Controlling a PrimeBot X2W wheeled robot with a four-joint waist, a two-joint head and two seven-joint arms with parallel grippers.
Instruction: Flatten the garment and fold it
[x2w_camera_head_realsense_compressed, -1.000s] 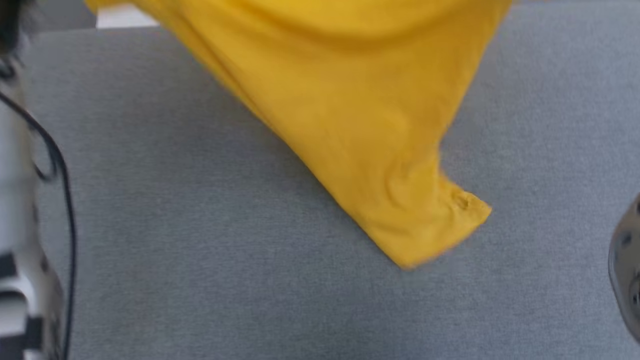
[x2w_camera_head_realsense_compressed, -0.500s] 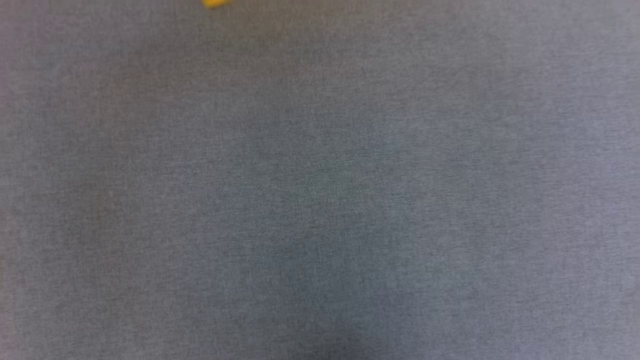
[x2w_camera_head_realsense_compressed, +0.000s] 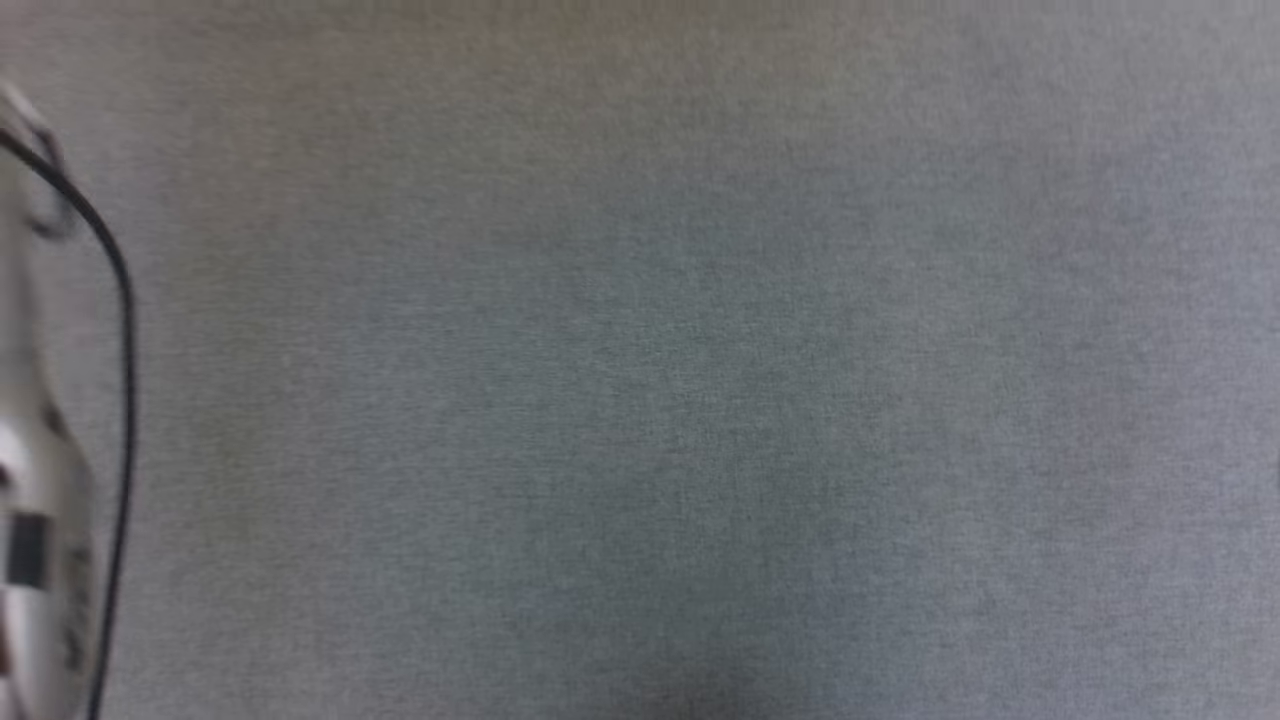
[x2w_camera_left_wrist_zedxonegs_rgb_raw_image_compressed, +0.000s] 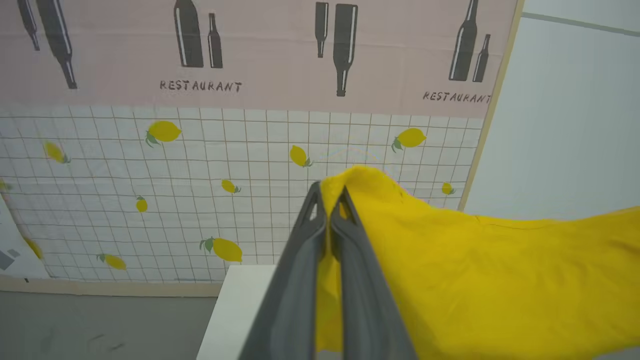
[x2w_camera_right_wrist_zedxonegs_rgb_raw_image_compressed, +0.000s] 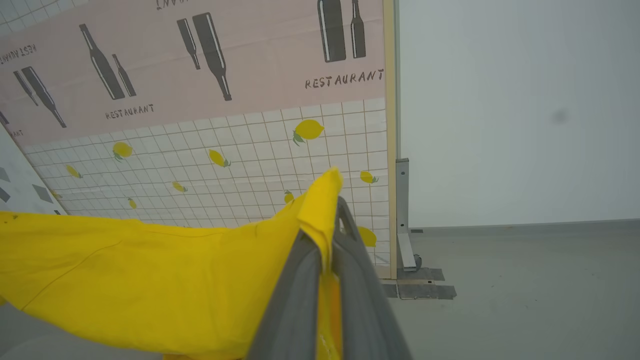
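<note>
The garment (x2w_camera_left_wrist_zedxonegs_rgb_raw_image_compressed: 475, 270) is a mustard-yellow shirt held up in the air between my two arms. In the left wrist view my left gripper (x2w_camera_left_wrist_zedxonegs_rgb_raw_image_compressed: 329, 200) is shut on one edge of it, and the cloth stretches away to the right. In the right wrist view my right gripper (x2w_camera_right_wrist_zedxonegs_rgb_raw_image_compressed: 334, 212) is shut on another edge of the garment (x2w_camera_right_wrist_zedxonegs_rgb_raw_image_compressed: 150, 280), which sags off to the left. In the head view a pale piece of my left arm (x2w_camera_head_realsense_compressed: 35, 520) with a black cable (x2w_camera_head_realsense_compressed: 120, 300) stands at the left edge over the grey table cover (x2w_camera_head_realsense_compressed: 640, 400).
A wall panel printed with bottles, lemons and the word RESTAURANT (x2w_camera_left_wrist_zedxonegs_rgb_raw_image_compressed: 200, 86) stands ahead of both wrists. A white box stands beyond the left gripper. Grey floor (x2w_camera_right_wrist_zedxonegs_rgb_raw_image_compressed: 525, 290) and a plain white wall (x2w_camera_right_wrist_zedxonegs_rgb_raw_image_compressed: 500, 110) are to the right.
A second ago the yellow shirt hung over the grey cover in the head view. It has since gone up out of that view, and my left arm shows at the left edge again.
</note>
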